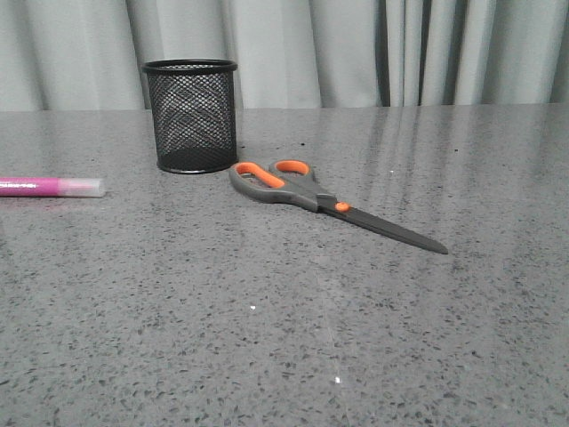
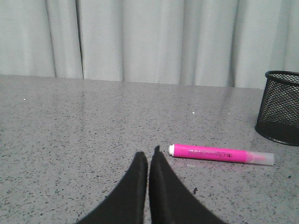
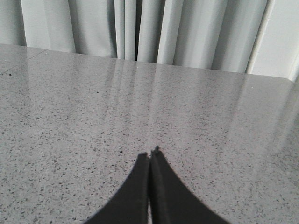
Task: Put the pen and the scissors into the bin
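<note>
- Two grippers, left (image 2: 148, 156) and right (image 3: 150, 156), are pinched closed, holding nothing.
- Pen (image 2: 220, 155) lies just beside the left gripper.
- Scissors (image 1: 323, 201) touch the bin (image 1: 191, 116).

pen (image 1: 52, 187): 1 | scissors (image 1: 324, 201): 1 | bin (image 1: 192, 116): 1

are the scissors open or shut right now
Shut. In the front view the scissors lie flat on the table, the dark blades forming one closed point, the two orange-lined loops side by side, right of the bin.
</note>
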